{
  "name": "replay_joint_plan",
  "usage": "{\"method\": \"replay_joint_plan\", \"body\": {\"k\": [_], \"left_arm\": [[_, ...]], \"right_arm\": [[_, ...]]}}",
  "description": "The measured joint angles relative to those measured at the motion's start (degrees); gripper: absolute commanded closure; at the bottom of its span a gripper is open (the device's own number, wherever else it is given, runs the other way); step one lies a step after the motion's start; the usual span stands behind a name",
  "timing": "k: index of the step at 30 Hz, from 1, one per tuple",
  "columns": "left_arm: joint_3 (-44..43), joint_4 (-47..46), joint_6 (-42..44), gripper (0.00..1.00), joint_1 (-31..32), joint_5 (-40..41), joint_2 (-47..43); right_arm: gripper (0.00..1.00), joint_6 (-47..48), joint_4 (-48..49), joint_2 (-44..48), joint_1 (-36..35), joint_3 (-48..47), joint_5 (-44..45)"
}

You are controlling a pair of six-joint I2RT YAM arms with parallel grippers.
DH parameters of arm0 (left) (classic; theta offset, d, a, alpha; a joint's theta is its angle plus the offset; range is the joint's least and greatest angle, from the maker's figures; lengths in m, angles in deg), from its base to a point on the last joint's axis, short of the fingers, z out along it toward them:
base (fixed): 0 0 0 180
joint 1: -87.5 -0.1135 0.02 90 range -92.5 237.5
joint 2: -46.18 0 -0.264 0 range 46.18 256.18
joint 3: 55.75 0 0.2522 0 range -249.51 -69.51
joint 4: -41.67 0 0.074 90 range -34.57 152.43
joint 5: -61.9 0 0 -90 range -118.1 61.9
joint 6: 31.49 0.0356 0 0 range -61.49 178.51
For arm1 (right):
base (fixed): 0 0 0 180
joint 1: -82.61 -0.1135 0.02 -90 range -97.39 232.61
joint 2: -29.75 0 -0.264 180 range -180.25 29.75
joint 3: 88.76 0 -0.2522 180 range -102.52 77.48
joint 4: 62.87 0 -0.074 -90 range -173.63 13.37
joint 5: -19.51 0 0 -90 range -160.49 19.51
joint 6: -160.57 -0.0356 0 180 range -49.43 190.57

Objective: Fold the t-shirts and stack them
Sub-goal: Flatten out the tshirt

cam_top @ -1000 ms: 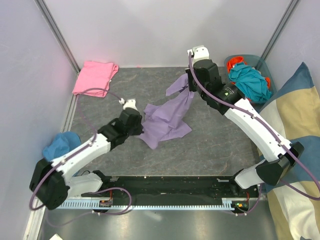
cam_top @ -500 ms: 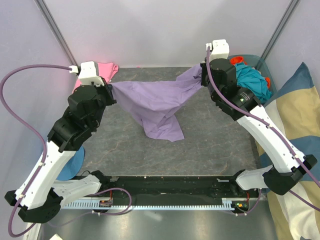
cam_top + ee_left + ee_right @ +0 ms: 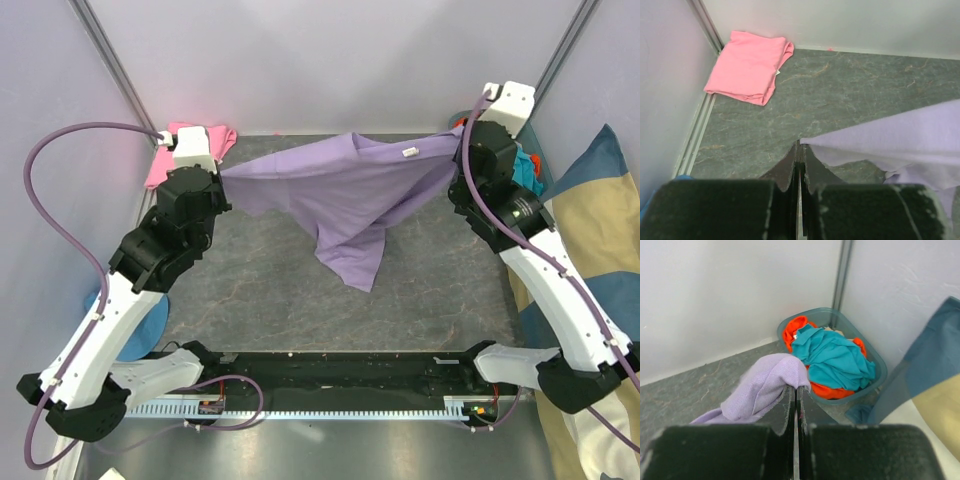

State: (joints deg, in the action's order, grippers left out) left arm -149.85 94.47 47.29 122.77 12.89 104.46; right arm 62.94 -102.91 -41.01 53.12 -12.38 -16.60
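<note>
The soft light purple cloth t-shirt (image 3: 350, 195) was one plain colour, with a tiny white tag (image 3: 408, 153). At eleven o'clock, the folded pink cloth t-shirt (image 3: 750, 65) was plain bright pink. The flat stone-look table top (image 3: 430, 290) was dark grey-green with thin pale lines. At one o'clock, the see-through blue-green plastic basket (image 3: 826, 315) held teal and orange clothes (image 3: 832, 357). At three o'clock, the big soft cushion (image 3: 600, 200) had wide blue, cream and tan stripes. The left robot arm (image 3: 100, 330) and right robot arm (image 3: 560, 290) were white and black.

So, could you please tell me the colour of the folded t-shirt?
The folded t-shirt is pink, clearest in the left wrist view.
</note>
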Motion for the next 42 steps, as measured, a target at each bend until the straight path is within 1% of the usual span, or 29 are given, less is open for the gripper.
{"method": "replay_joint_plan", "body": {"k": [4,10,15,19,22,24,26,29,31,36,39,42], "left_arm": [[1.01,0.13,0.02,0.98,-1.31,-0.31,-0.09],[0.85,0.00,1.05,0.98,-4.31,-1.31,-0.04],[-2.62,-1.88,3.56,0.98,-7.15,-3.15,2.01],[-7.10,-3.32,4.17,0.98,-9.90,-5.46,5.25],[-10.38,-3.30,4.50,0.98,-10.47,-7.50,6.95],[-12.39,-2.21,4.83,0.98,-10.51,-9.33,6.80],[-13.97,-1.25,5.11,0.98,-10.51,-11.69,5.29],[-16.13,0.85,5.35,0.98,-10.51,-15.63,0.66],[-18.34,2.25,5.35,0.98,-10.54,-18.18,-3.37],[-25.53,3.45,5.20,0.98,-10.47,-23.63,-10.97],[-28.79,3.48,5.01,0.98,-10.43,-26.16,-13.38],[-29.35,3.96,4.87,0.98,-10.43,-27.17,-13.68]], "right_arm": [[1.00,-2.08,-0.02,1.75,0.68,1.84,1.68],[1.00,-2.29,-0.02,1.70,0.81,2.10,-0.13],[1.00,-0.98,1.33,1.03,0.85,1.84,-1.99],[1.00,0.57,2.95,-1.18,1.20,-0.24,-4.85],[1.00,1.53,2.82,-1.62,1.51,-1.60,-8.96],[1.00,2.16,2.01,-0.24,1.68,-1.79,-13.46],[1.00,2.56,0.81,2.29,1.66,-1.81,-17.46],[1.00,2.82,-2.34,7.26,1.66,-3.10,-22.05],[1.00,2.89,-4.96,10.73,1.66,-6.51,-24.70],[1.00,2.40,-7.67,17.42,1.60,-17.31,-30.67],[1.00,1.77,-8.11,19.63,1.57,-21.18,-33.57],[1.00,1.42,-8.74,20.22,1.60,-21.86,-34.99]]}}
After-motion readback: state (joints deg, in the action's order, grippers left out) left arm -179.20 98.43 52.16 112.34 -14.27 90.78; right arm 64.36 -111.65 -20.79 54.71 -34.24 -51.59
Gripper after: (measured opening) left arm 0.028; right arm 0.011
